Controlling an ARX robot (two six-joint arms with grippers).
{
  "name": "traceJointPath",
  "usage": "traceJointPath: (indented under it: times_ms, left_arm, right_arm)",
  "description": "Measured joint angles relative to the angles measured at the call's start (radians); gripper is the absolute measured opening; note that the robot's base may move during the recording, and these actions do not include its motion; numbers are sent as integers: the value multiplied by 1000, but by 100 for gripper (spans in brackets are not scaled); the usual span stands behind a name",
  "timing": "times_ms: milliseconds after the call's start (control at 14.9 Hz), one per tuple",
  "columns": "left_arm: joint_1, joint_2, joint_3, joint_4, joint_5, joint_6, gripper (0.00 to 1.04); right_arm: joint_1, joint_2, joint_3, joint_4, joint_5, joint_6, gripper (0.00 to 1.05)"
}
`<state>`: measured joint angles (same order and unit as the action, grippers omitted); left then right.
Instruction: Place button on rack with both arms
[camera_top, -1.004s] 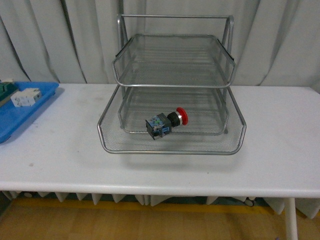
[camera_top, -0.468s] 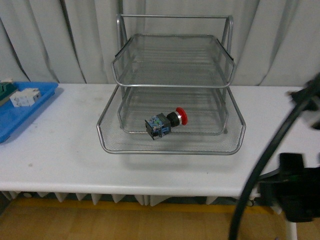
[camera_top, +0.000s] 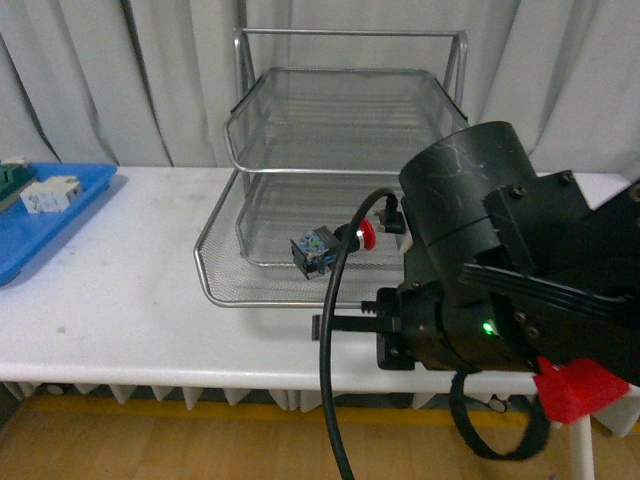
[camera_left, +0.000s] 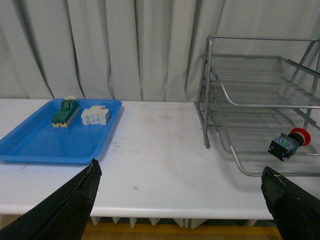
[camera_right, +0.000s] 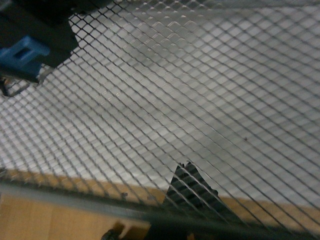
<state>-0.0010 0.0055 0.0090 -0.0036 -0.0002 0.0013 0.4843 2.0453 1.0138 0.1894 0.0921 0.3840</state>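
The button (camera_top: 318, 248) lies on its side on the lowest tier of the rack (camera_top: 330, 172), at the centre of the front view. Its red cap points toward the right of the frame and its black-and-blue body toward the left. The rack stands on the white bench (camera_top: 130, 300), in the upper middle of the frame.

The right arm (camera_top: 480, 260) fills the lower right of the frame and covers the rack's right-hand part. A black cable (camera_top: 328, 340) passes in front of the button, just beside the cap. A green light (camera_top: 487, 327) glows on the arm, and a red part (camera_top: 580, 388) sits at the lower right corner.

Right jaws: shut. The right wrist view shows wire mesh (camera_right: 200, 100) at close range.

Left jaws: wide open. The two black fingertips (camera_left: 75, 200) are well apart, with bench and part of the rack visible between them.

A blue tray (camera_top: 40, 230) rests at the left edge of the front view.
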Motion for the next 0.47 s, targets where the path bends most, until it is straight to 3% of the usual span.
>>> traceJointPath:
  times_ms: [468]
  left_arm:
    - [0,0,0,0,0,0,98]
  right_arm:
    - [49,253,375,-164,-16,16,2]
